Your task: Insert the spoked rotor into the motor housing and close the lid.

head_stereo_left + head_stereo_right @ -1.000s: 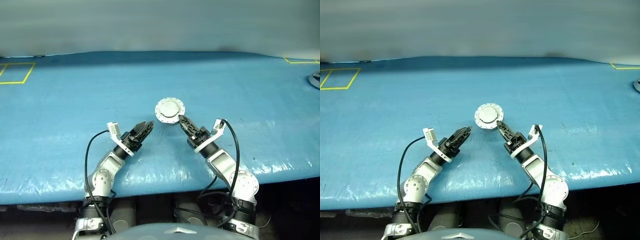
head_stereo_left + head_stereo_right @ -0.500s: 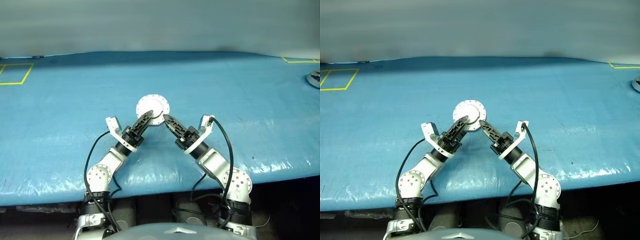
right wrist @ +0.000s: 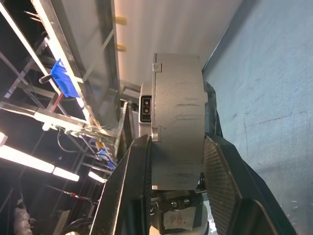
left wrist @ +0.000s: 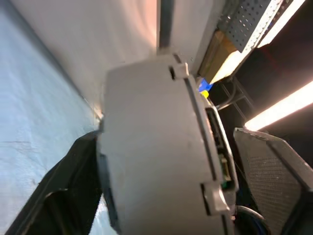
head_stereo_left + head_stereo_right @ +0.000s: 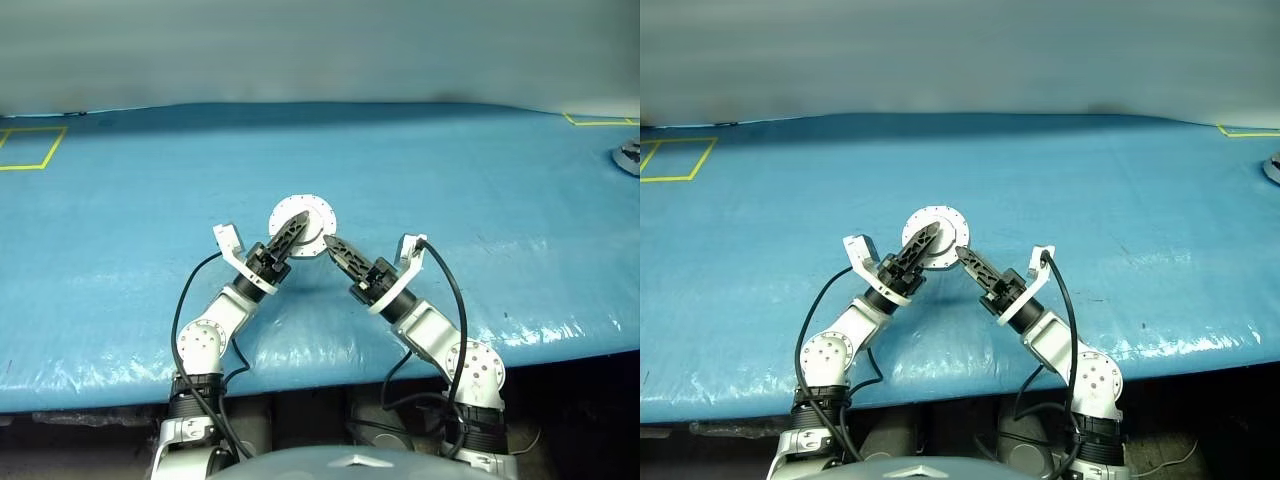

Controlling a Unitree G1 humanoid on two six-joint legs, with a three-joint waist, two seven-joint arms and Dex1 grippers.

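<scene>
A blue plastic sheet [image 5: 120, 250], glossy and faintly wrinkled, covered the table, with a yellow taped square [image 5: 30, 146] at its far left corner. Left of centre, the left gripper [image 5: 296, 226] reached up with its two black tapered fingers set against the round face and near rim of the motor housing [image 5: 304, 218]; whether they actually gripped it could not be judged. The housing was held above the sheet between the two arms, roughly level, its round face up. With the lid [image 5: 936, 233] shut over it, it presented a flat light-grey disc, matte metal, ringed with small holes near the rim. In the wrist views its side wall was a plain grey band carrying small square lugs. The right gripper [image 5: 331, 243] pinched the housing's near right edge, one ribbed finger pad [image 3: 222, 183] against each face. A silvery part [image 5: 630, 157] lay at the far right edge.
</scene>
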